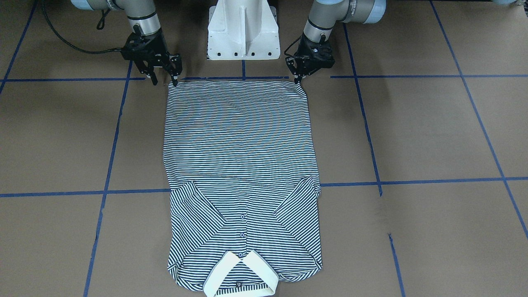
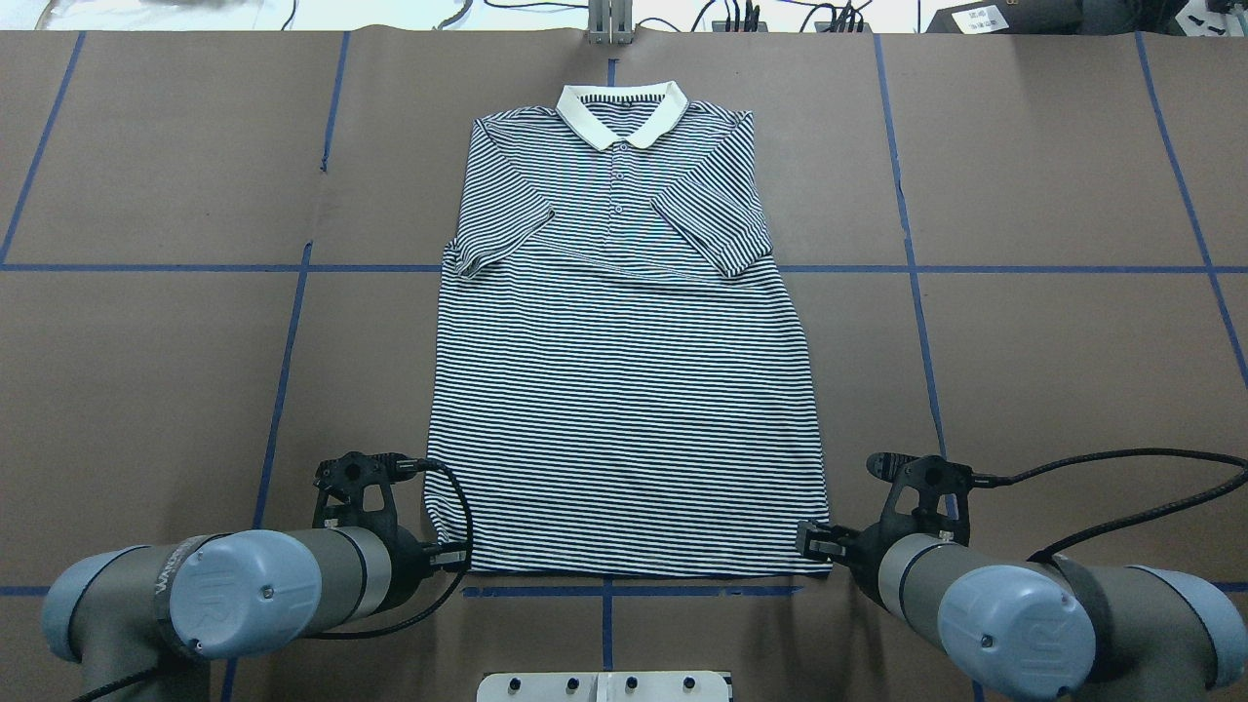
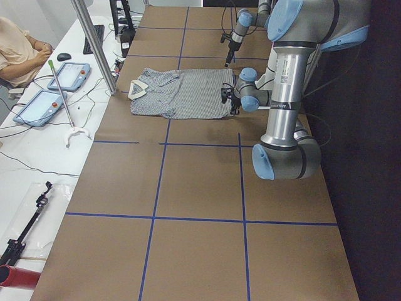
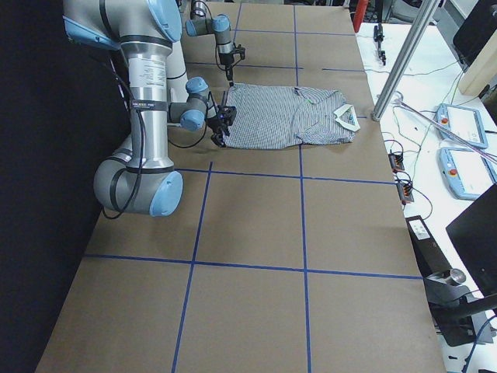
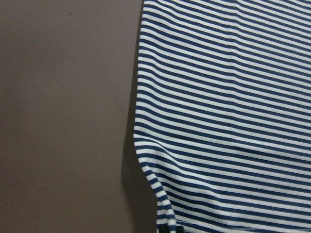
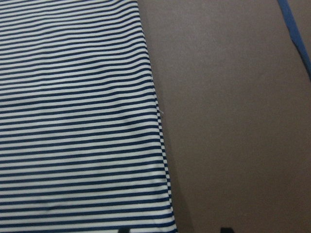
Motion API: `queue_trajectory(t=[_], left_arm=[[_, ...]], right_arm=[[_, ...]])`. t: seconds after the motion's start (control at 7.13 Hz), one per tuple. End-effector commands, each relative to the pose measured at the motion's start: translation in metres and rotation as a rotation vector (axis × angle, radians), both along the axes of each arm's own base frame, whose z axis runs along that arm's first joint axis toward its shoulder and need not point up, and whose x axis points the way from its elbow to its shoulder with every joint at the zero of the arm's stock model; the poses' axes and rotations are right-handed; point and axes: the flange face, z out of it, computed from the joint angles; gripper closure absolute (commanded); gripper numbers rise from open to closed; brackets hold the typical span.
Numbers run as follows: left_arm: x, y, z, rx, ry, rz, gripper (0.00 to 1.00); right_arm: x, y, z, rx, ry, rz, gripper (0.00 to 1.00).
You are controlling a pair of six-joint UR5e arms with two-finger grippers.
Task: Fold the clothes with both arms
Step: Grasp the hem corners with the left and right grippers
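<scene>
The striped polo shirt point(image 1: 239, 144) lies flat and face up on the brown table, cream collar point(image 2: 622, 109) at the far edge, both sleeves folded in over the chest. It also shows in the overhead view point(image 2: 624, 390). My left gripper point(image 1: 298, 78) stands at its hem corner with the fingers close together on the cloth, which bunches there in the left wrist view point(image 5: 165, 213). My right gripper point(image 1: 165, 79) is open at the other hem corner; in the right wrist view its two tips straddle the shirt's edge point(image 6: 165, 194).
The white pedestal base point(image 1: 242, 31) stands between the arms, just behind the hem. Blue tape lines point(image 1: 412, 76) cross the table. Black cables point(image 2: 1121, 468) trail from both wrists. An operator point(image 3: 15, 53) with tablets sits past the far edge, by a metal post point(image 3: 94, 44).
</scene>
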Motion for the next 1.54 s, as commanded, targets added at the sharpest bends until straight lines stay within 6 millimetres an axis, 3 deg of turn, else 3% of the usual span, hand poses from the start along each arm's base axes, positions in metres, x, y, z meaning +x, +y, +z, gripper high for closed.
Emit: queue_trajectory(t=[0.0, 0.84, 0.98, 1.12, 1.4], left_arm=[[0.002, 0.001, -0.003, -0.004, 0.008, 0.003, 1.0], [0.004, 0.001, -0.011, -0.003, 0.027, 0.002, 1.0], [0.004, 0.001, -0.011, -0.003, 0.027, 0.002, 1.0], [0.003, 0.001, -0.013, -0.002, 0.031, 0.002, 1.0], [0.003, 0.002, -0.014, -0.003, 0.035, 0.002, 1.0]], right_arm=[[-0.015, 0.028, 0.005, 0.013, 0.009, 0.015, 0.43], [-0.036, 0.027, 0.015, 0.028, 0.03, 0.037, 0.45], [-0.036, 0.025, 0.013, 0.037, 0.026, 0.051, 0.6], [-0.038, 0.022, 0.01, 0.05, 0.018, 0.068, 0.98], [-0.034, 0.017, 0.007, 0.051, 0.013, 0.078, 1.0]])
